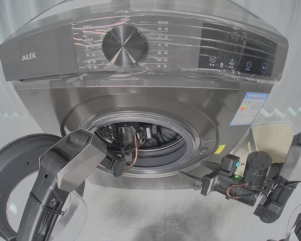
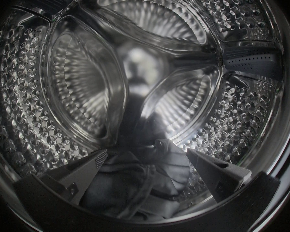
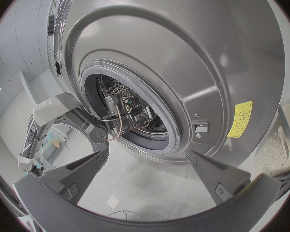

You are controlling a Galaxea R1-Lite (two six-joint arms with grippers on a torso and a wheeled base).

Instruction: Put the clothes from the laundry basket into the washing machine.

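Clothing [image 2: 132, 184], a dark grey crumpled heap, lies on the floor of the drum [image 2: 80, 81], just below and between the spread fingers of the left gripper [image 2: 146, 152]. Nothing is pinched in them; the cloth looks free of both pads. From where I stand the left arm is pushed through the round opening of the washing machine [image 1: 150, 94], wrist inside the rubber door seal [image 1: 197, 134]. I'd say this is the drop-off step, with one load delivered.

The next move, to my mind, calls for drawing that arm straight back out through the seal without catching its cable or wrist on the rim, then going to the laundry basket [image 1: 274, 138] for more. The basket, pale with perforated walls, stands at the machine's right, near the right arm. I cannot tell from here whether any clothes are left in it.

The right gripper [image 3: 145, 153] hangs low outside the machine, in front of its lower right corner, fingers spread and holding nothing, pointing toward the opening.

Round about: the door [image 1: 13, 171] is swung wide open to the left, close beside the left arm. A knob [image 1: 123, 46] sits on the panel under plastic film, and a yellow sticker [image 3: 240, 118] beside the latch. The opening is narrow with one arm in it, so the right arm has little room to enter
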